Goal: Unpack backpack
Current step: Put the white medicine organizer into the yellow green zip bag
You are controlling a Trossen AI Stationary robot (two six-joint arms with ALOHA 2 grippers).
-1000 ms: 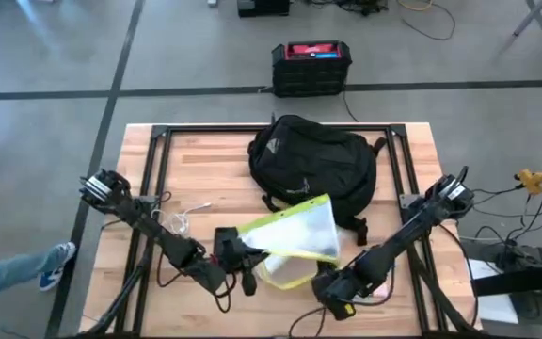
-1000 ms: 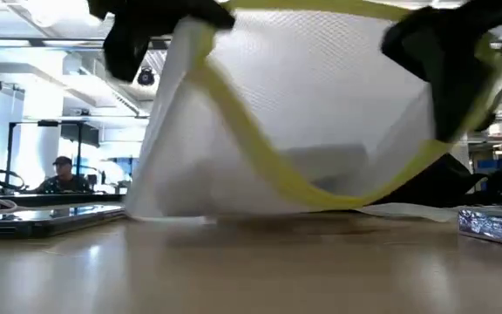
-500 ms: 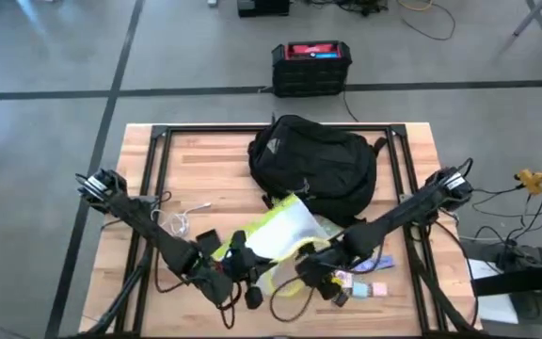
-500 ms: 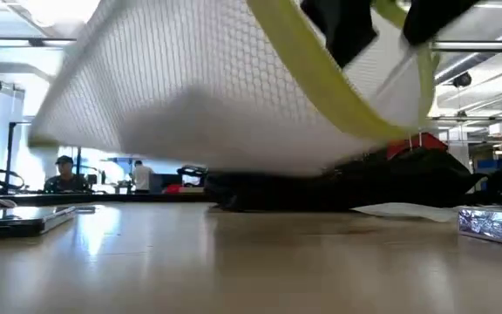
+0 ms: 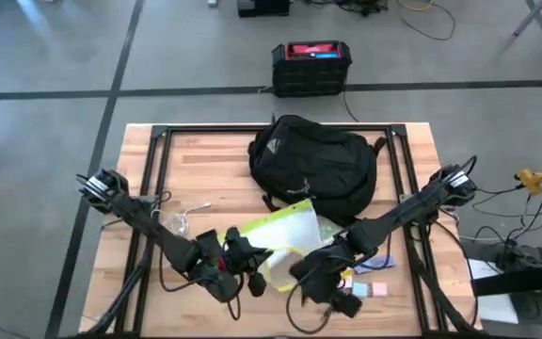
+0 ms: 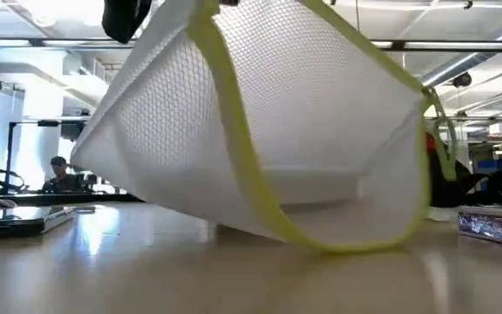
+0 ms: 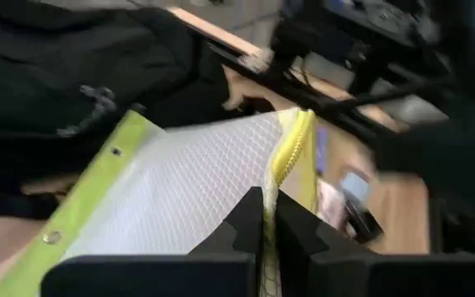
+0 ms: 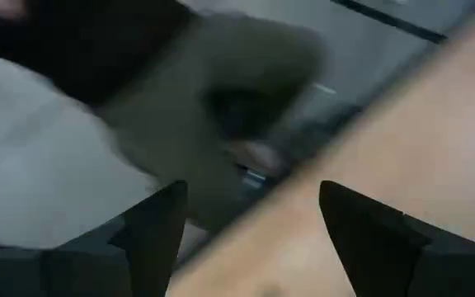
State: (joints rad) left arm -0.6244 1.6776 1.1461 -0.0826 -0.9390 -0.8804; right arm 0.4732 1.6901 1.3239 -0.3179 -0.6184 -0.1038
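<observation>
The black backpack point(image 5: 310, 160) lies on the far middle of the table, also seen in the left wrist view point(image 7: 72, 66). In front of it is a white mesh pouch point(image 5: 285, 240) with yellow-green edging point(image 6: 268, 148) point(image 7: 180, 190). My left gripper point(image 5: 252, 256) point(image 7: 269, 216) is shut on it. My right gripper point(image 5: 301, 275) point(image 8: 254, 239) stands open just to the near right of the pouch, with nothing plainly between its fingers. Small items point(image 5: 370, 282) lie on the table by the right arm. My left gripper pinches the pouch's yellow zip edge point(image 7: 280, 177) between its two fingers, coming from the table's left, about level. The pouch hangs slanting below the hold, its mouth spread wide, and its lower yellow edge point(image 6: 347, 247) reaches the table.
A white cable point(image 5: 182, 218) and a flat dark device point(image 6: 16, 222) lie at the table's left. A foil-wrapped thing point(image 6: 495, 222) sits at the right. A black box with a red top point(image 5: 311, 66) stands on the floor beyond the far edge. People show far off in the room.
The pouch, held high and spread between both grippers a second ago, was tipped and swung toward the table's left, then lowered until its edge met the table. Small items now lie by the right arm. My right gripper has moved left and toward the near edge.
</observation>
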